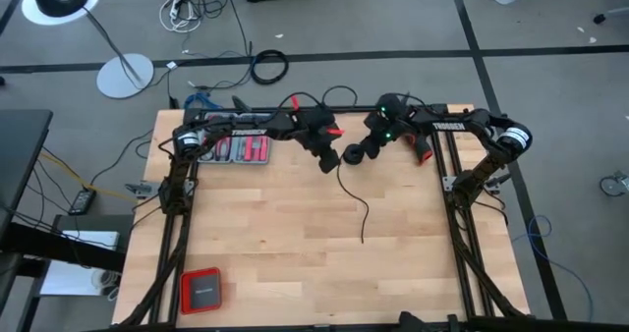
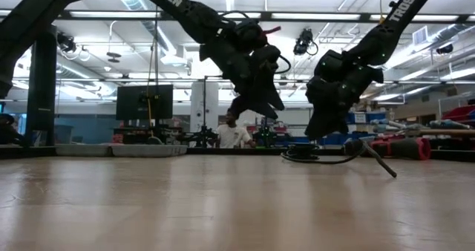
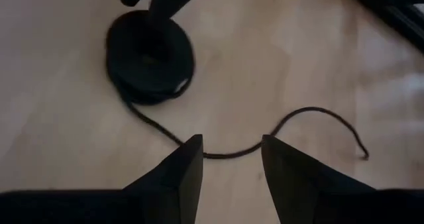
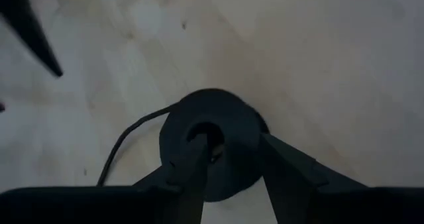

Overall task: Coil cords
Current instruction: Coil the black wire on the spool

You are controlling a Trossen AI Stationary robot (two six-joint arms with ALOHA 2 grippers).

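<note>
The thin black cord is partly wound into a small flat coil (image 1: 352,156) that lies on the wooden table near its far middle; it also shows in the left wrist view (image 3: 149,58). Its loose tail (image 1: 360,209) runs toward the near edge and ends free (image 3: 364,156). My right gripper (image 4: 232,141) is shut on the coil. My left gripper (image 3: 232,148) is open just left of the coil and above the table. Its fingers stand above the tail without touching it. My right gripper holds the coil's ring wall (image 4: 242,128) with one finger (image 4: 199,151) inside the coil's centre hole and the other outside it. The fingers slant down from the table's right side. The coil lies flat on the table (image 2: 304,154), and the tail trails slack.
A red drill (image 1: 424,154) lies just right of the right gripper. A tray of red-handled tools (image 1: 241,151) stands at the far left, and a red box (image 1: 200,291) lies at the near left corner. A person (image 2: 234,134) stands in the room behind.
</note>
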